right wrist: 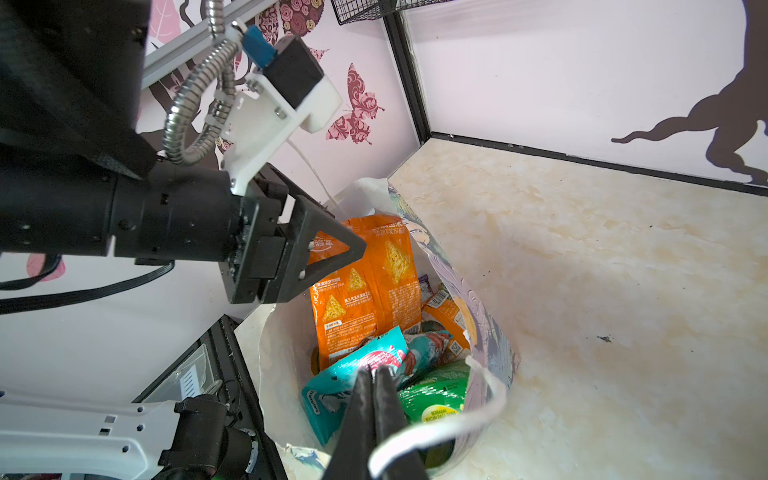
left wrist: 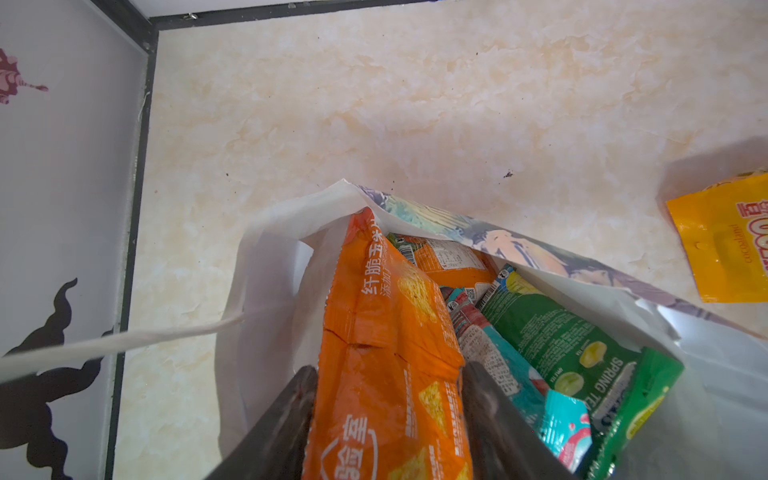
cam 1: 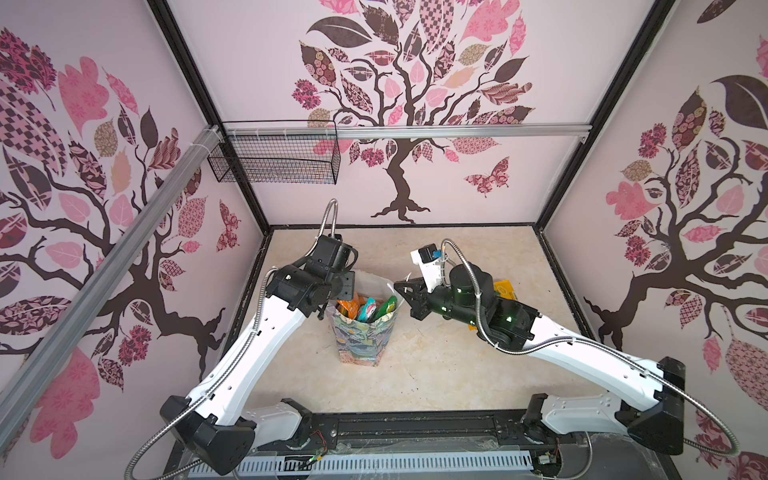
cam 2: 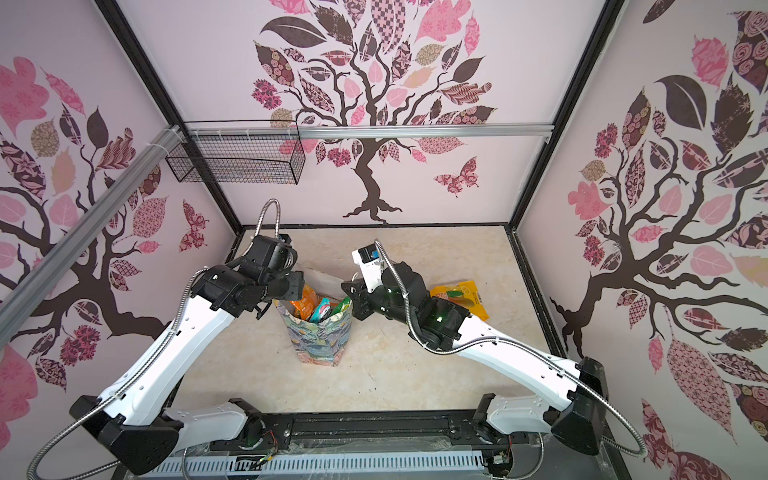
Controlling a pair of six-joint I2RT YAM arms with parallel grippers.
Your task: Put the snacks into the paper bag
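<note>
so the left gripper (left wrist: 388, 370) pinches the tall orange glossy chip packet (left wrist: 374, 291) across its width, half inside the painterly-print paper bag (cam 1: 361, 345). I'd push straight down, then let go. The right gripper (right wrist: 374, 376) is clamped shut at the rim, probably steadying it. A flat yellow packet (cam 2: 457, 293) lies on the marbled table (cam 1: 436, 374).

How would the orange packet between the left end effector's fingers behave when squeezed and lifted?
Probably it buckles: the orange packet shows a crease between the left end effector's fingers. Its glossy film may slip. Thin and flat, it is likely light.
</note>
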